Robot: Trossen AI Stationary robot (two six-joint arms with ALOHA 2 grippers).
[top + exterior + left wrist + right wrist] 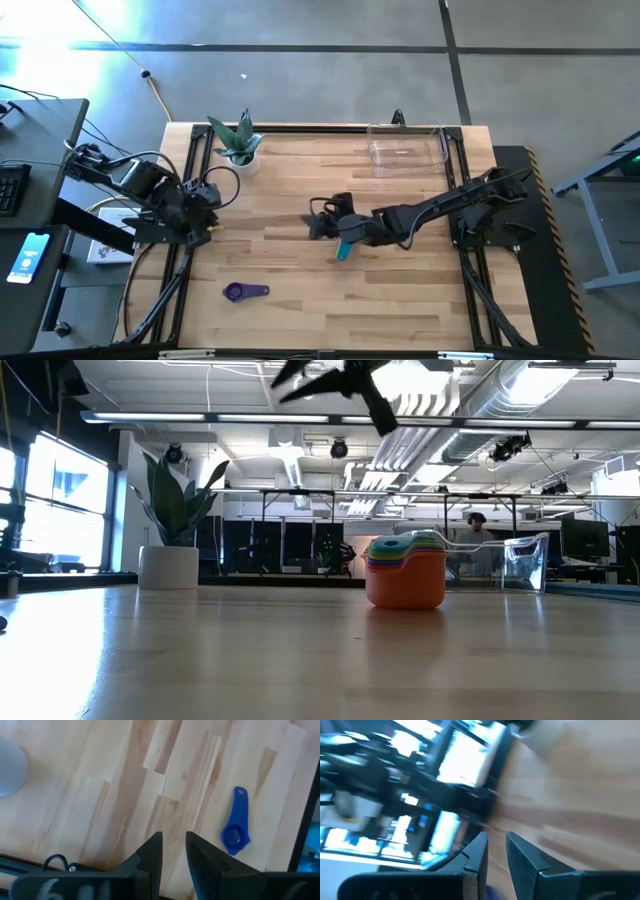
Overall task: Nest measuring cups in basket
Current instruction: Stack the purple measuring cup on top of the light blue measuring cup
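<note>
Several measuring cups sit nested in one stack (pixel 405 572), orange outermost, standing on the table's middle; in the high view the stack (pixel 345 250) shows teal beside my right arm. A lone purple cup (pixel 245 291) lies flat near the table's near edge and also shows in the left wrist view (pixel 236 822). The clear basket (pixel 405 150) stands at the far edge. My right gripper (pixel 320 225) hovers above the table just left of the stack, slightly open and holding nothing (pixel 496 852). My left gripper (pixel 173 855) waits slightly open at the table's left edge.
A white plant pot (pixel 240 152) with a green plant stands at the far left. Bare wood lies between the purple cup and the stack. Black frame rails (pixel 195 175) run along the table's left and right sides.
</note>
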